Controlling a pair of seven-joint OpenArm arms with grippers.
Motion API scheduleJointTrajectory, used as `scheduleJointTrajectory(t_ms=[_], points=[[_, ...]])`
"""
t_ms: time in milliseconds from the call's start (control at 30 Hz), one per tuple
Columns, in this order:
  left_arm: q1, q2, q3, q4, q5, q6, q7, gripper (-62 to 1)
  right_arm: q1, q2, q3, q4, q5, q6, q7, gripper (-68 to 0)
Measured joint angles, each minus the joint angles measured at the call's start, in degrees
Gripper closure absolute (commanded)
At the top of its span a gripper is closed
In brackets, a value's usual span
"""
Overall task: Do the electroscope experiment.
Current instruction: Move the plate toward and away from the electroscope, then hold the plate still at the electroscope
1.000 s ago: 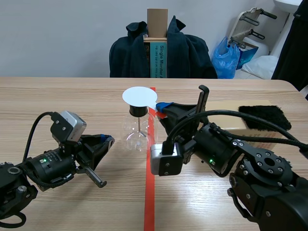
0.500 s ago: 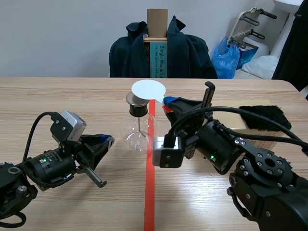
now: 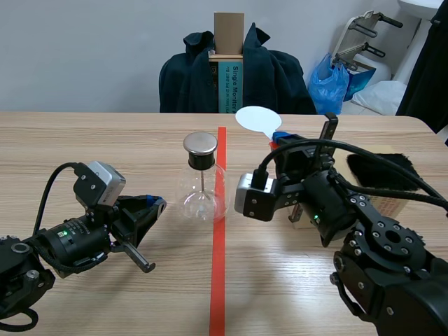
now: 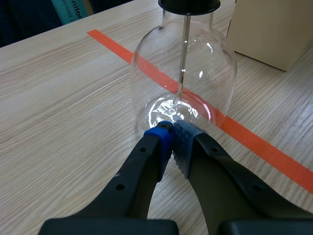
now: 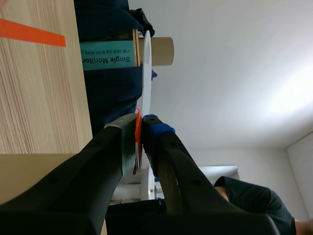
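Observed: the electroscope (image 3: 201,178) (glass flask, metal cap, rod with foil inside) stands upright on the tabletop (image 3: 84,140), against the orange-red tape line. The left pincer (image 3: 158,204) lies low at the flask's 8 o'clock. Its tips are pressed together with nothing between them, just short of the glass base; contact cannot be confirmed. The right pincer (image 3: 281,138) is raised at the cap's 2 o'clock, well apart from it. Its fingers are clamped on the stem of a white disc (image 3: 255,117), which is held roughly flat out beyond them. A cardboard box (image 4: 274,29) sits beyond the flask. A black fur pad (image 3: 385,171) rests at the arm's 3 o'clock side.
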Motion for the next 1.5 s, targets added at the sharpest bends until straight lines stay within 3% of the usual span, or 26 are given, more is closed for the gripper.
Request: scheduleJointTrajectory(t_ms=[367,700,867,1500], points=[[0.0,0.0,0.0,0.0,0.0,0.0,0.0,-2.7,0.0,0.0,0.0,0.0,0.0,0.0,-0.7,-0.8],[0.0,0.0,0.0,0.0,0.0,0.0,0.0,-2.8,0.0,0.0,0.0,0.0,-0.1,0.0,15.1,-0.8],[0.0,0.0,0.0,0.0,0.0,0.0,0.0,-2.8,0.0,0.0,0.0,0.0,-0.1,0.0,19.9,-0.8],[0.0,0.0,0.0,0.0,0.0,0.2,0.0,-2.7,0.0,0.0,0.0,0.0,-0.1,0.0,20.3,-0.8]])
